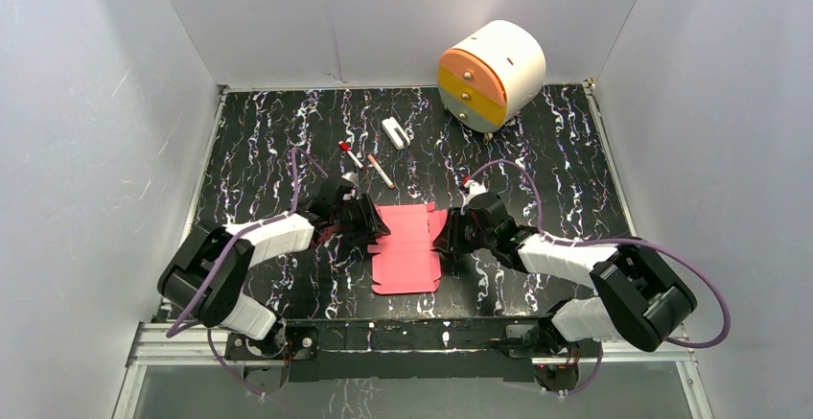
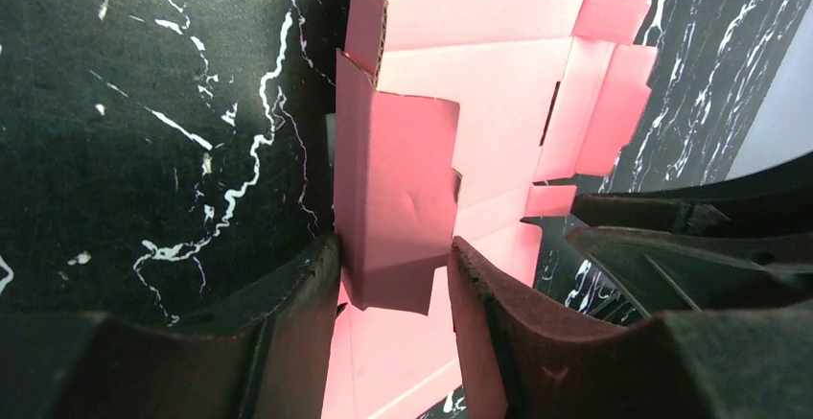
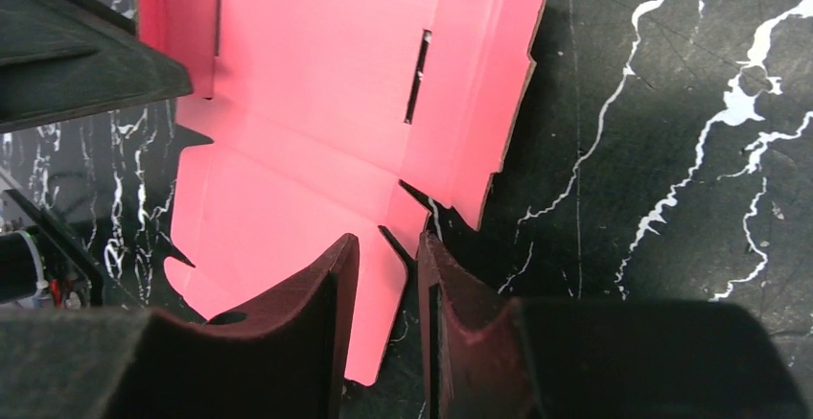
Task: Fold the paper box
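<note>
The paper box (image 1: 407,251) is a pink-red cut-out sheet lying mostly flat on the black marbled table (image 1: 278,141), between my two grippers. My left gripper (image 1: 372,220) is at its left edge. In the left wrist view, the left gripper (image 2: 393,266) grips a raised, folded side flap (image 2: 398,198), with a finger touching each side of it. My right gripper (image 1: 449,235) is at the sheet's right edge. In the right wrist view, the right gripper (image 3: 388,246) shows a narrow gap between its fingers, and a flat tab (image 3: 388,294) lies in that gap, unclamped. The sheet (image 3: 307,103) spreads beyond.
A round white drawer unit (image 1: 491,72) with orange and yellow fronts stands at the back right. A small white item (image 1: 394,132) and two red-capped pens (image 1: 351,153) (image 1: 380,171) lie behind the sheet. White walls enclose the table on three sides.
</note>
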Available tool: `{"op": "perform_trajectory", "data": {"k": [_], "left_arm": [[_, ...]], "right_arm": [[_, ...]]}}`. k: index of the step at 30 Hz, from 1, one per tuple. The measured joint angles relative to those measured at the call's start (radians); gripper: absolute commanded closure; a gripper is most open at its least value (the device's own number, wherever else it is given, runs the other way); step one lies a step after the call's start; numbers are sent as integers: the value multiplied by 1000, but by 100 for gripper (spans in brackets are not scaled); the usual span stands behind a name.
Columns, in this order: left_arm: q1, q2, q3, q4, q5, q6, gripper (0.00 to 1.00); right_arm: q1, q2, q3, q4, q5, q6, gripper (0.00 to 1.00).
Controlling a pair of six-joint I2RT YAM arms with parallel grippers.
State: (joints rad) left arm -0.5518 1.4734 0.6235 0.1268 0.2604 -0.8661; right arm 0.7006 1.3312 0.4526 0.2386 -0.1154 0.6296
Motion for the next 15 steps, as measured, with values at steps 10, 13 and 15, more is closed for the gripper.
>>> {"op": "perform_trajectory", "data": {"k": [10,13,15], "left_arm": [[0,32,7,8,7,7,59],[0,32,7,8,10,7,59],[0,32,7,8,10,7,59]], "right_arm": [[0,-13,6,50,-70,0,66],[0,10,23,58,-91,0,66],[0,32,36,63,-104,0,66]]}}
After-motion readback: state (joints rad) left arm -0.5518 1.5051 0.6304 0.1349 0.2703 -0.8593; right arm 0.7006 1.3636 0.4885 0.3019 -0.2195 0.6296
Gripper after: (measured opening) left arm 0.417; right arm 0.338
